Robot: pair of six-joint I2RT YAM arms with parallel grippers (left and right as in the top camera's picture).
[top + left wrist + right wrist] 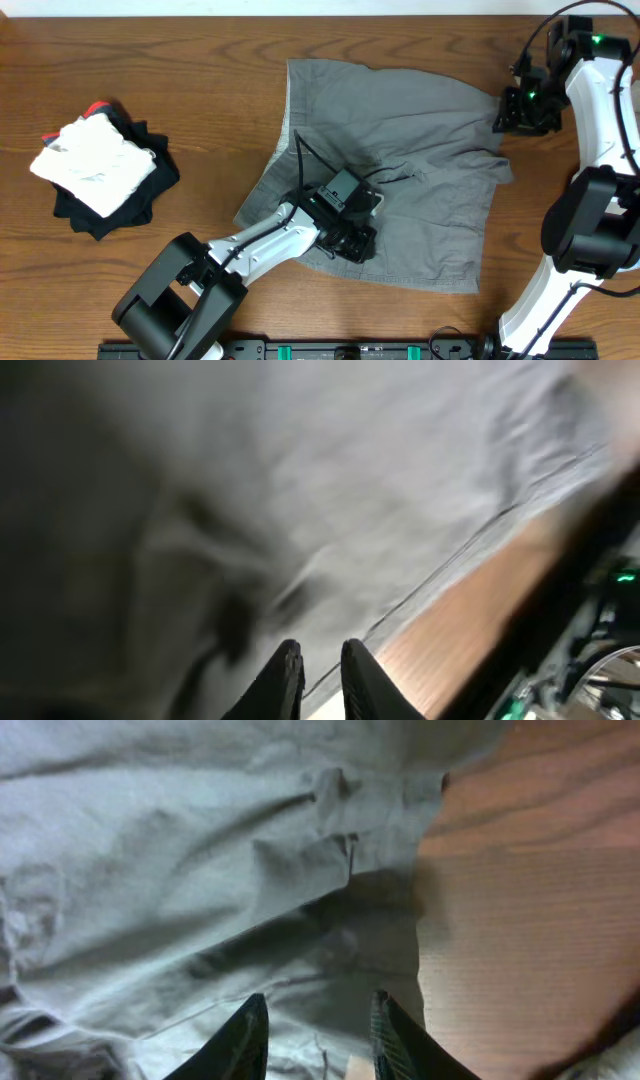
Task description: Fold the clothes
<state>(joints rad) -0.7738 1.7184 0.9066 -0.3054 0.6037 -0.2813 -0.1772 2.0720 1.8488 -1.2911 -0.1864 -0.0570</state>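
item: grey shorts (400,140), spread flat and wrinkled at the middle of the table (200,60), not yet folded.
also present: pile of clothes (95,165), a pale garment on dark ones, well apart at the table's left end.
left gripper (320,672): over the shorts near their front edge. jaws narrow, with only a slim gap. whether cloth is nipped between them cannot be told.
right gripper (318,1038): at the shorts' far right corner. jaws partly apart above the hem edge, nothing gripped.
step, as judged: taking hold for a first fold.
handling note: the right jaws should close on the hem itself, both layers, not on loose cloth further in. the middle should be kept pinned or lifted evenly so the fold line runs straight.
view notes: only the overhead gives the whole outline, both arms and the pile. only the right wrist shows the corner seam and the bare wood just beside it. the left wrist is blurred, showing little beyond an edge of cloth against wood.
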